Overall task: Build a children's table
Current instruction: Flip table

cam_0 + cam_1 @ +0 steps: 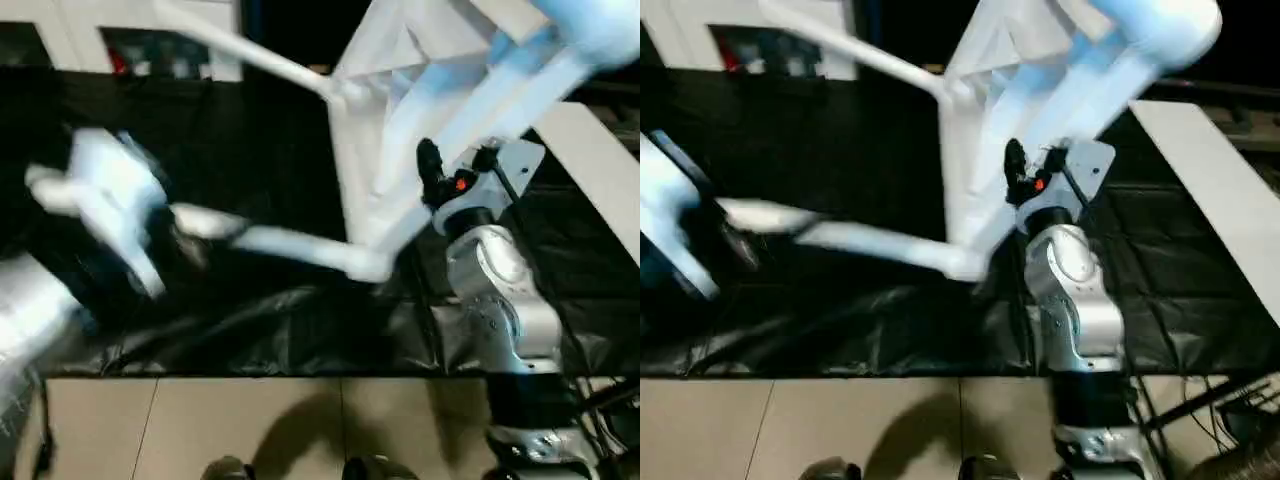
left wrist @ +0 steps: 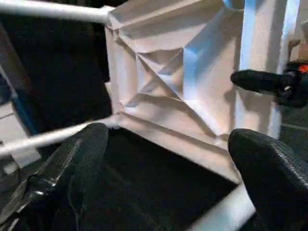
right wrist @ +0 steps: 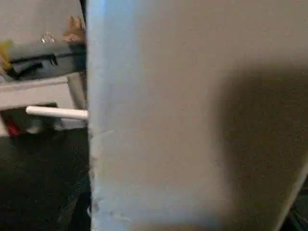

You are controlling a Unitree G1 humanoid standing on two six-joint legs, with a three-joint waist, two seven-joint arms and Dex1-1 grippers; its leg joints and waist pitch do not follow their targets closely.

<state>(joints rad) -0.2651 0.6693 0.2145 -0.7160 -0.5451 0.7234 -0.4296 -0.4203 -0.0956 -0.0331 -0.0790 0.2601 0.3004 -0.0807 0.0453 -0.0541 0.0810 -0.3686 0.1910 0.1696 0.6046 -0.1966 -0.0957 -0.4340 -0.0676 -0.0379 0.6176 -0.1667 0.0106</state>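
Standing on edge over the black-covered counter (image 1: 250,330), the tabletop (image 2: 163,72) shows its ribbed underside, legs (image 1: 300,250) jutting sideways toward the left pincer (image 2: 163,187), jaws wide apart; right pincer (image 1: 445,180) grips its edge.

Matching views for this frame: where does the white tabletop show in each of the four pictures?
Left eye view: tabletop tipped on edge, upper centre-right.
Right eye view: tabletop upper centre.
Left wrist view: its ribbed underside across the upper half, beyond the open left gripper.
Right wrist view: a close white surface, which I cannot identify.
Shared landmark: the right gripper.
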